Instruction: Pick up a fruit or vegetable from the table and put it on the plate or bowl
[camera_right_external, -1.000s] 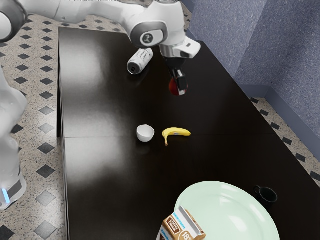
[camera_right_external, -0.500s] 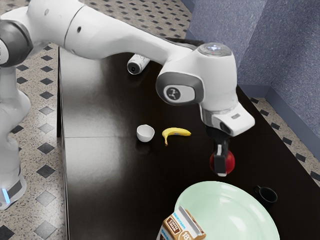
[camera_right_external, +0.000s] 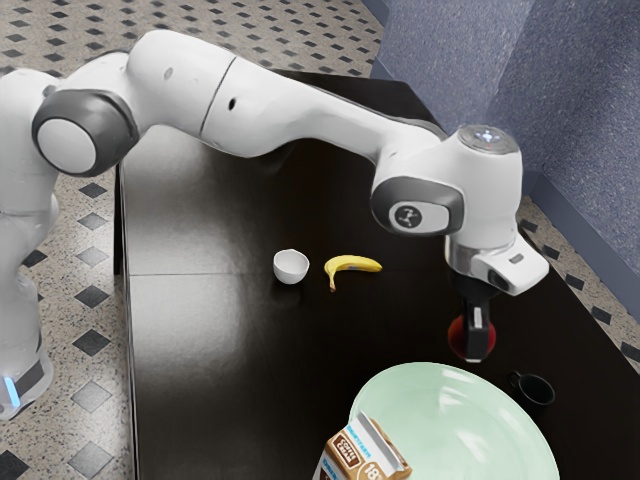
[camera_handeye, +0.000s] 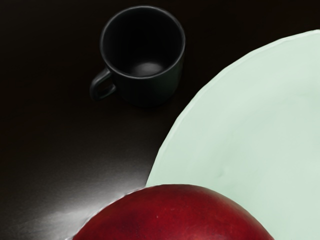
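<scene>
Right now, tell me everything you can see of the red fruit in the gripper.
The red fruit is round, smooth and glossy, a deep red all over. The gripper is shut on it from two sides. It hangs over the dark table at the pale green plate's rim, apparently touching nothing else.

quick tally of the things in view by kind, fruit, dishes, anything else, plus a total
fruit: 2, banana, red apple held in the pincer
dishes: 3, white bowl, green plate, black cup
cartons: 1, coffee carton
total: 6
</scene>
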